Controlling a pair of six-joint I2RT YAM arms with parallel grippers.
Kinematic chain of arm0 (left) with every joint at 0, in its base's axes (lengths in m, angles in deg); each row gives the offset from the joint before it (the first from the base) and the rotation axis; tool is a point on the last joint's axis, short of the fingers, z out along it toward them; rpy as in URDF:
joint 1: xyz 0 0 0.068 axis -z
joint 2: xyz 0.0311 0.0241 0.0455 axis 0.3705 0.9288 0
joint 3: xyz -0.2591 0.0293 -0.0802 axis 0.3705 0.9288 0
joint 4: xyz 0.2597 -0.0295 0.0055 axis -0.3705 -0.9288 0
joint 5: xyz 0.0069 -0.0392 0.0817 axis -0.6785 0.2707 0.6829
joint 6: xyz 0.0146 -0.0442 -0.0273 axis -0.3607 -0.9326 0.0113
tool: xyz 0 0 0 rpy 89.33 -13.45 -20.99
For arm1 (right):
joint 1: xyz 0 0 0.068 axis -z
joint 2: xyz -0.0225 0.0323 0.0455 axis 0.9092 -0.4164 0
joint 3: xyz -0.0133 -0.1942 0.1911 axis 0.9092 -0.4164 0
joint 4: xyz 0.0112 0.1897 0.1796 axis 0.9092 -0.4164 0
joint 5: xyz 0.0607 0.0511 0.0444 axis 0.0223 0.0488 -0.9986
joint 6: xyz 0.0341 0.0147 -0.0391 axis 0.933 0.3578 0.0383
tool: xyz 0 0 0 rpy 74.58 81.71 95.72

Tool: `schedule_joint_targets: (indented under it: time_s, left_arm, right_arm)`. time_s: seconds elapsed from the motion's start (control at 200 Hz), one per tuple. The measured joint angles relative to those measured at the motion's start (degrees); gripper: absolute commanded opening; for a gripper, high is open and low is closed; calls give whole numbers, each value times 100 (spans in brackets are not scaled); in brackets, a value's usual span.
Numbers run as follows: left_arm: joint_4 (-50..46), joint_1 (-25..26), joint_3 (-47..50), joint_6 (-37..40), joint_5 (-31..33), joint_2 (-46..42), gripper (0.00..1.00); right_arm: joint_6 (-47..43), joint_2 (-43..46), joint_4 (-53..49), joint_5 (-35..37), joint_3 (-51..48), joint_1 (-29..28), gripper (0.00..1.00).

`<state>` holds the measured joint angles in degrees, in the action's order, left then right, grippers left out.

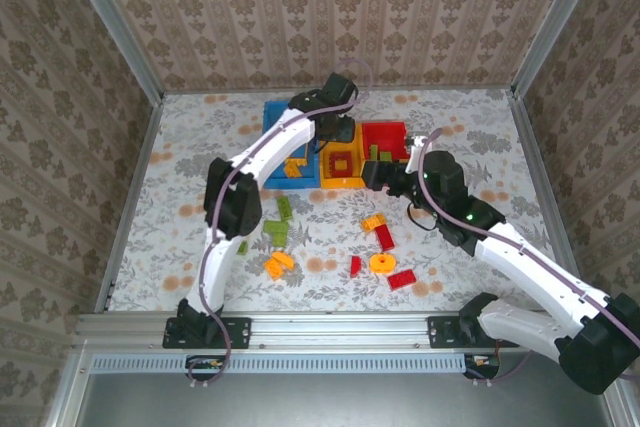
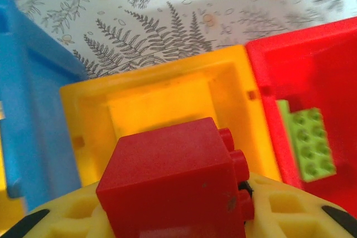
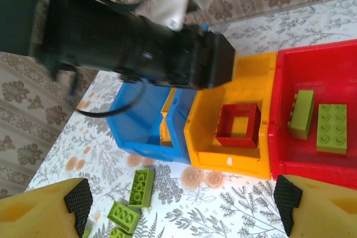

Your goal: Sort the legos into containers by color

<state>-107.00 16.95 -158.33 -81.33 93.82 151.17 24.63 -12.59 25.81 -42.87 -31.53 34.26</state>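
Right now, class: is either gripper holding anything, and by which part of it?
The left gripper holds a red brick by its near end, studs facing right. The right gripper stands open, holding nothing.

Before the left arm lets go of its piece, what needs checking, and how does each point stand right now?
1. Grip: the left gripper is shut on the red brick. Ok.
2. Target: the brick hangs over the yellow bin, not the red bin. Ok.
3. Colour match: the yellow bin already holds a red square frame. Ok.
4. Drop height above the bin floor: cannot tell.
5. The right gripper is open and empty. Ok.
6. Gap between the right gripper and the left arm: cannot tell, as their heights are unclear.
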Motion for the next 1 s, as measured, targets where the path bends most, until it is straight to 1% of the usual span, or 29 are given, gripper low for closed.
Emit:
schedule_joint_targets:
  time_s: [0.07,0.14,0.24,0.385,0.5,0.63,0.765,0.875,1.0]
  left_arm:
    - [-136,-59,-286,7,-61,372,49]
    - [-197,-83,-354,55,-144,535,60]
    - [-245,-63,-428,66,-232,540,66]
    - [-267,-9,-396,66,-306,520,68]
    - [-251,35,-107,55,-328,262,67]
    - [-149,107,326,-7,-321,-356,67]
    - [168,229,960,-72,-334,-1318,72]
    - [625,345,1827,-68,-511,-2315,76]
    - [1231,490,3095,-48,-898,-3432,78]
  right_arm:
    - [-13,4,-15,35,7,0,88]
    - [-15,28,-52,76,7,0,88]
    - [-15,118,-120,114,7,0,89]
    - [-22,275,-236,114,-22,24,89]
    - [-55,387,-356,114,-92,61,89]
    - [-168,505,-632,142,-129,118,88]
    - [-232,608,-973,343,-129,197,88]
    - [-219,599,-1362,667,-107,254,87]
    - [-103,455,-1827,968,17,387,85]
